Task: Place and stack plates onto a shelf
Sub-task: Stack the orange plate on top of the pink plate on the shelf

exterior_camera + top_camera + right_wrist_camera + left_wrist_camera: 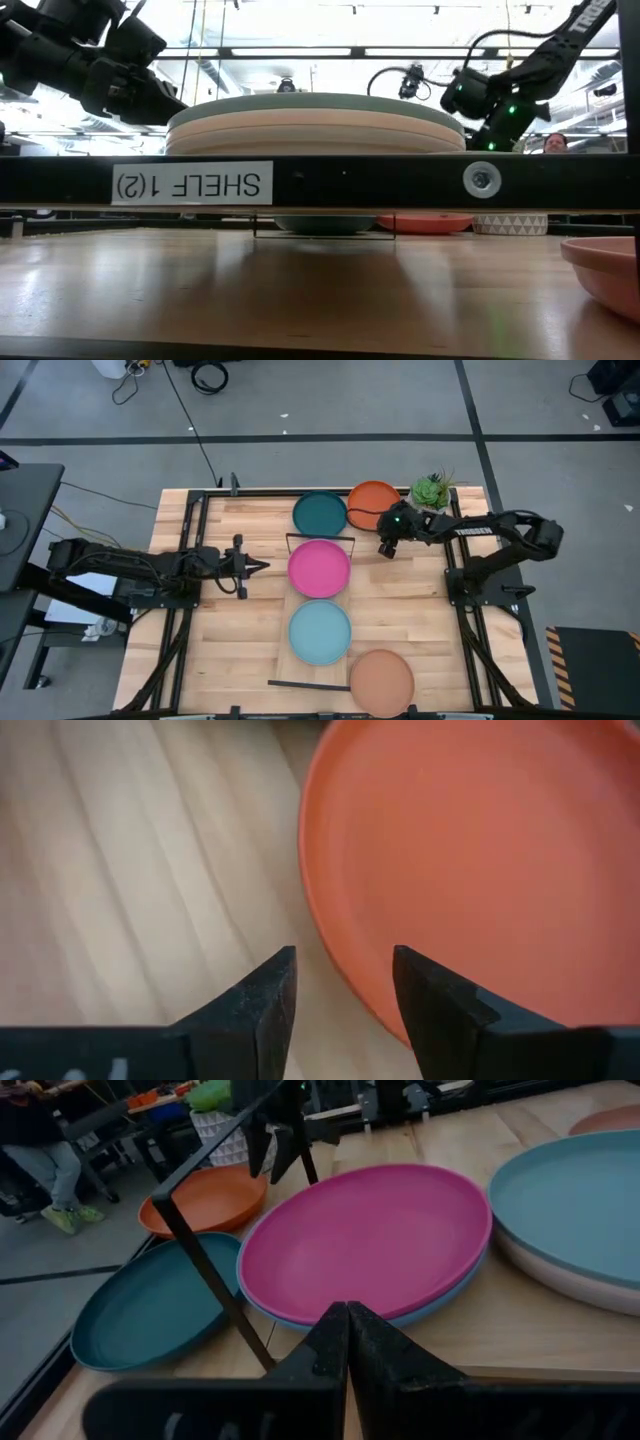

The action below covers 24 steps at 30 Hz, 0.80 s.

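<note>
The big wooden table (240, 650) fills my overhead view, and down its middle runs the shelf (283, 653), a long light-wood board with a black wire rail at its 12 o'clock end (320, 537) and another at 6 o'clock (308, 684). On that board sit two stacks: the magenta plate (319, 568) toward 12 o'clock, with a blue rim showing under it from my left wrist, and the light blue plate (320, 632) toward 6 o'clock, topping what looks from table height like a pile of cream and pale plates, though I cannot count them surely. Off the board, the dark teal plate (319, 513) lies on the table just past the 12 o'clock rail, the orange plate (372, 504) just beside it at its 3 o'clock, and the terracotta plate (381, 681) near the table's 6 o'clock edge. A small potted plant (432, 490) stands at 3 o'clock of the orange plate. My right claw (340, 990) hovers over the orange plate's near rim, fingers parted a modest way, holding nothing. My left claw (258, 566) waits at 9 o'clock of the magenta plate, fingers (330, 1345) pressed together and empty.
</note>
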### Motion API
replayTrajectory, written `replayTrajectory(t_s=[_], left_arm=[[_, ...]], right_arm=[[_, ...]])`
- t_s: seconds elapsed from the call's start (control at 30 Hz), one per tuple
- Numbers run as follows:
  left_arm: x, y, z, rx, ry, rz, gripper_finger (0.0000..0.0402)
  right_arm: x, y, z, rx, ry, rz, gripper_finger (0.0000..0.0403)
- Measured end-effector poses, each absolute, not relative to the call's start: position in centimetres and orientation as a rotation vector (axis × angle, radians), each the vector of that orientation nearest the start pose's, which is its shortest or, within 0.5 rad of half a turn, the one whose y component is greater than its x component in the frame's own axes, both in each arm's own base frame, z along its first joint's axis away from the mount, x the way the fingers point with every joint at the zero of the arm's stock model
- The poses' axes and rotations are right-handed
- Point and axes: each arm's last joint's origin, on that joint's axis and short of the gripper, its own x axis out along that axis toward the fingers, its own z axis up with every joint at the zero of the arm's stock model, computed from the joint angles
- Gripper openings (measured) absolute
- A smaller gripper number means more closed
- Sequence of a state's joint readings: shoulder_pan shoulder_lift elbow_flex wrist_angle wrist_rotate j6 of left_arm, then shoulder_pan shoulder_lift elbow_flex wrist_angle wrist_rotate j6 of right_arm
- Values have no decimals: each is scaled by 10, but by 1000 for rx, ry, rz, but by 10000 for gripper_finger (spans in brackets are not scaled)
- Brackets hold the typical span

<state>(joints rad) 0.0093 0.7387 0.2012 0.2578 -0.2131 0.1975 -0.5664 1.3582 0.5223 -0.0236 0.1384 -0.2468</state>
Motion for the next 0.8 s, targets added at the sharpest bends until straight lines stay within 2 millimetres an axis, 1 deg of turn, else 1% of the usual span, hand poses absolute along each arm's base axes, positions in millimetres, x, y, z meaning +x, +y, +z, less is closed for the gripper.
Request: replayTrajectory(t_s=[0.3, 0.47, 0.6, 0.8], left_arm=[[158, 8, 181, 220, 300, 194, 13], [158, 8, 181, 229, 302, 192, 13], [158, 8, 180, 230, 310, 191, 13], [158, 8, 179, 244, 318, 189, 13]], right_arm=[[206, -140, 127, -128, 1072, -591, 167], [209, -143, 118, -203, 1127, -603, 152], [209, -142, 118, -209, 1131, -595, 119], [208, -138, 120, -242, 1148, -558, 45]])
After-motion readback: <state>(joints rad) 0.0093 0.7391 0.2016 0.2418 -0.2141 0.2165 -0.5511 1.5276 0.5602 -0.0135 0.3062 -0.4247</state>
